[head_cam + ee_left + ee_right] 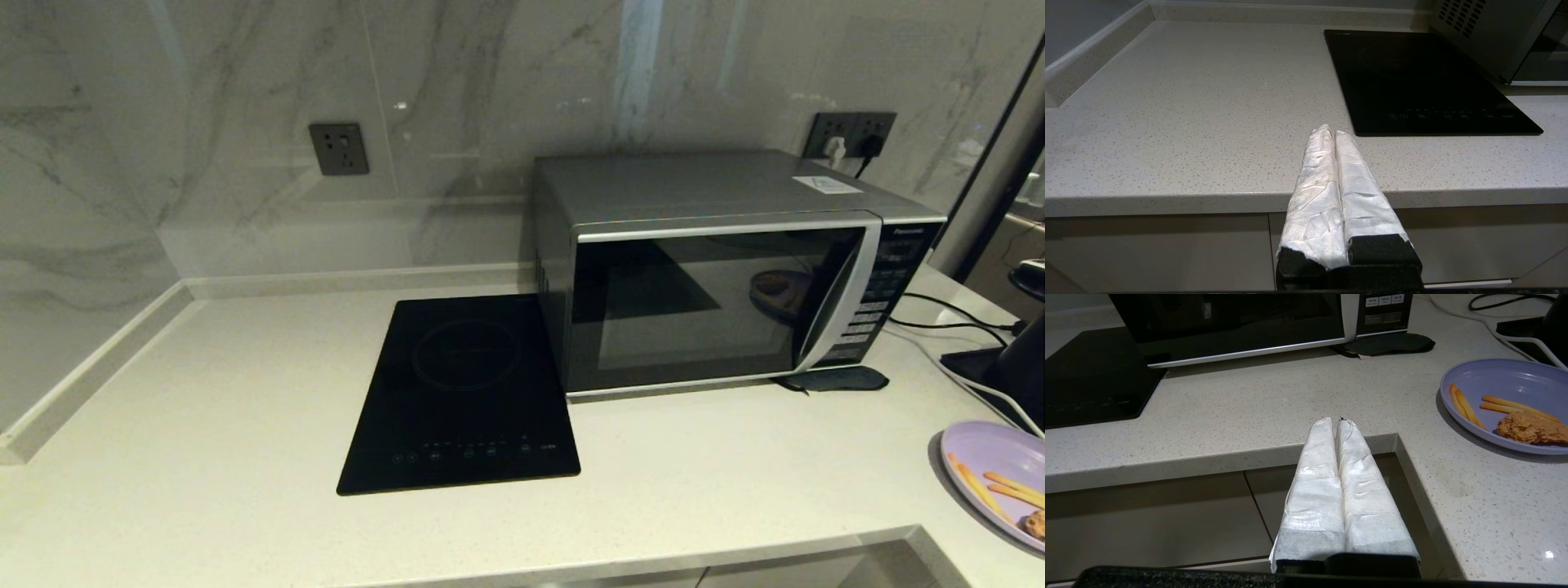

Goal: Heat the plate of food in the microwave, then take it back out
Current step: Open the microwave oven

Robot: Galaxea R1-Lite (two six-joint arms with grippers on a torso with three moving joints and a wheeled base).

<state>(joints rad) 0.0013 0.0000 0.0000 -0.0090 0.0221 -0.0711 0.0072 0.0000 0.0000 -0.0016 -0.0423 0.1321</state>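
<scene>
We find the microwave (718, 278) door closed, standing on the counter (245, 425) just right of the black cooktop (465, 392). The plate of food (1506, 404) rests on the counter at the robot's right, well apart from the microwave. Both the left gripper (1331, 132) and right gripper (1333, 422) hover before the counter edge, fingers pressed together, holding nothing.
</scene>
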